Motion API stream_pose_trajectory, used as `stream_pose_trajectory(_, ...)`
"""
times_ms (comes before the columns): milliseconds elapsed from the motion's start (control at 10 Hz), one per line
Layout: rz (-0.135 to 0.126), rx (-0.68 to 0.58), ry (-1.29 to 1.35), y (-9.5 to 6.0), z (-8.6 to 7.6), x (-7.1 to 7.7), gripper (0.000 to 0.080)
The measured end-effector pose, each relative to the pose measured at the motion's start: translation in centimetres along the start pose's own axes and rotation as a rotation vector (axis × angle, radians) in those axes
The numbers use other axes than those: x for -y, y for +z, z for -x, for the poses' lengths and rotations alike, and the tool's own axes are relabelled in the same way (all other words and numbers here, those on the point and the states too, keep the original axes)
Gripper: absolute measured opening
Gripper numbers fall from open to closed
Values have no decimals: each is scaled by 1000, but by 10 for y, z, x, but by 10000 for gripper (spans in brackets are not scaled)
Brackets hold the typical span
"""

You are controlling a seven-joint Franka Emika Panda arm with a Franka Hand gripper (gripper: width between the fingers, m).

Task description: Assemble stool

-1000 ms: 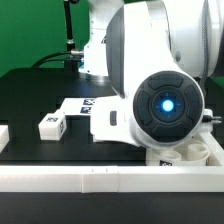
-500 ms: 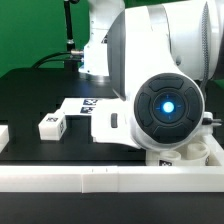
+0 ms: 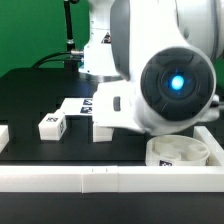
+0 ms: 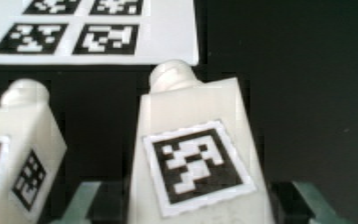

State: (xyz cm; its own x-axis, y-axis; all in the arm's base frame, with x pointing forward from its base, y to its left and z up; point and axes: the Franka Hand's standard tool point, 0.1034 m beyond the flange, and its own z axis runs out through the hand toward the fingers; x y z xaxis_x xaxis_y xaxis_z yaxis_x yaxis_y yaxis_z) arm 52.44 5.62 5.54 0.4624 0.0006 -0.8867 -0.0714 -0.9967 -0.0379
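Observation:
In the wrist view a white block leg (image 4: 197, 150) with a black-and-white tag and a peg tip lies between my gripper (image 4: 202, 205) fingers. A dark gap shows on each side of it, but the gripper is closed on it. A second tagged leg (image 4: 16, 150) lies close beside it. In the exterior view the arm's body hides the gripper. One leg (image 3: 50, 126) stands apart at the exterior view's left and another white block (image 3: 103, 130) shows just under the arm. The round white seat disc (image 3: 160, 150) sits at the lower right.
The marker board (image 3: 85, 104) lies on the black table behind the legs and also shows in the wrist view (image 4: 87, 30). A long white border rail (image 3: 90, 180) runs along the front edge, with a short white piece (image 3: 3, 135) at the exterior view's left.
The arm's big joint has moved up and to the exterior view's right, uncovering the seat disc and the white block under the arm. The separate leg at the left has not moved.

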Motion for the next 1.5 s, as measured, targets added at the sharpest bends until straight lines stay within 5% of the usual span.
stream_pose_trajectory(200,3,-14,-9,-26,35,4,325)
stream_pose_trajectory(700,-3,-122,-19,-38,29,9,325)
stream_pose_trajectory(800,-11,-250,-24,-52,18,12,325)
stream_pose_trajectory(1100,-20,-553,-55,-80,23,19,325)
stream_pose_trajectory(1500,-34,-970,-52,-95,19,21,325)
